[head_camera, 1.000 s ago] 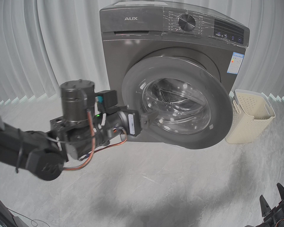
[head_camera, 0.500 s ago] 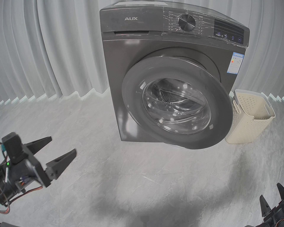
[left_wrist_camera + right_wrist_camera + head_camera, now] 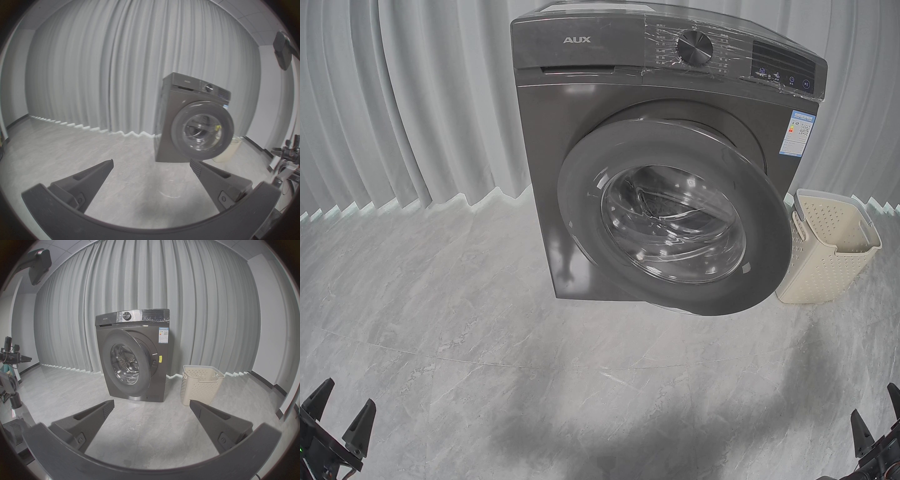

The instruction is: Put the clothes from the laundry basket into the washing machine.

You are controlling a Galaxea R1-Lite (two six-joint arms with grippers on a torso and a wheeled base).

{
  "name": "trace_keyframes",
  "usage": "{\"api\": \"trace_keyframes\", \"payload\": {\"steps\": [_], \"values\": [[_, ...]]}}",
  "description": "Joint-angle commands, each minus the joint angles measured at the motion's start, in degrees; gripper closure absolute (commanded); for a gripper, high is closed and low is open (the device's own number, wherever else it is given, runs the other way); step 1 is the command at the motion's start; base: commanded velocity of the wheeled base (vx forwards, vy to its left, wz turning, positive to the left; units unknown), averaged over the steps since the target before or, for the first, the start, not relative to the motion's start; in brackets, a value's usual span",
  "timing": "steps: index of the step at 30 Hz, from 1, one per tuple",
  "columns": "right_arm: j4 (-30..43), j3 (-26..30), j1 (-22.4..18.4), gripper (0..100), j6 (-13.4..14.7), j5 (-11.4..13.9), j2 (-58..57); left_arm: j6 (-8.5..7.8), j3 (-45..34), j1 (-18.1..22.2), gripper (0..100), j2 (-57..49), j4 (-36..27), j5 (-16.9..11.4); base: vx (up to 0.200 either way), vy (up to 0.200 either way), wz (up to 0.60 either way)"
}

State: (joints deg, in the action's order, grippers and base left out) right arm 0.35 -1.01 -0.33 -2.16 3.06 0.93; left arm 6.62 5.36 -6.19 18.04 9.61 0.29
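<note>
Two hands spread wide, grasping nothing: left hand (image 3: 349, 392), right hand (image 3: 872, 401), well apart from washing machine (image 3: 669, 156).

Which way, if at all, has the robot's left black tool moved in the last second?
Yes. The left black tool drew back from the grey washing machine's round glass door, down toward the robot.

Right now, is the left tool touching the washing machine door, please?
Apart: the head view shows bare floor between the left tool and the washing machine door.
</note>
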Motion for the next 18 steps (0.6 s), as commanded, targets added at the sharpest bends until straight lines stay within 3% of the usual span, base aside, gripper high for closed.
{"api": "trace_keyframes", "payload": {"steps": [1,3,6,10,17,18], "values": [[-0.88,1.01,-0.02,0,-0.57,0.19,-0.93,0.50,-5.36,9.01,0,-13.56,-5.56,-1.79,0.000,0.000,0.00],[-0.97,1.01,-0.02,0,-0.57,0.28,-0.93,-0.20,-5.36,8.57,0,-13.91,-6.09,-1.26,0.000,0.000,0.00],[-0.88,1.01,-0.02,0,-0.65,0.19,-0.93,-2.40,-5.36,6.54,0,-15.58,-6.71,1.90,0.000,0.000,0.00],[-0.88,1.01,-0.02,0,-0.65,0.19,-0.93,-6.36,-5.28,6.37,0,-16.90,-9.96,-0.56,0.000,0.000,0.00],[-0.97,1.01,-0.11,0,-0.74,0.28,-0.93,-6.18,-5.28,5.93,0,-17.78,-9.78,-1.52,0.000,0.000,0.00],[-3.69,-1.10,-0.29,0,0.05,0.10,-0.84,-6.18,-5.28,5.93,0,-17.78,-9.78,-1.52,0.000,0.000,0.00]]}}
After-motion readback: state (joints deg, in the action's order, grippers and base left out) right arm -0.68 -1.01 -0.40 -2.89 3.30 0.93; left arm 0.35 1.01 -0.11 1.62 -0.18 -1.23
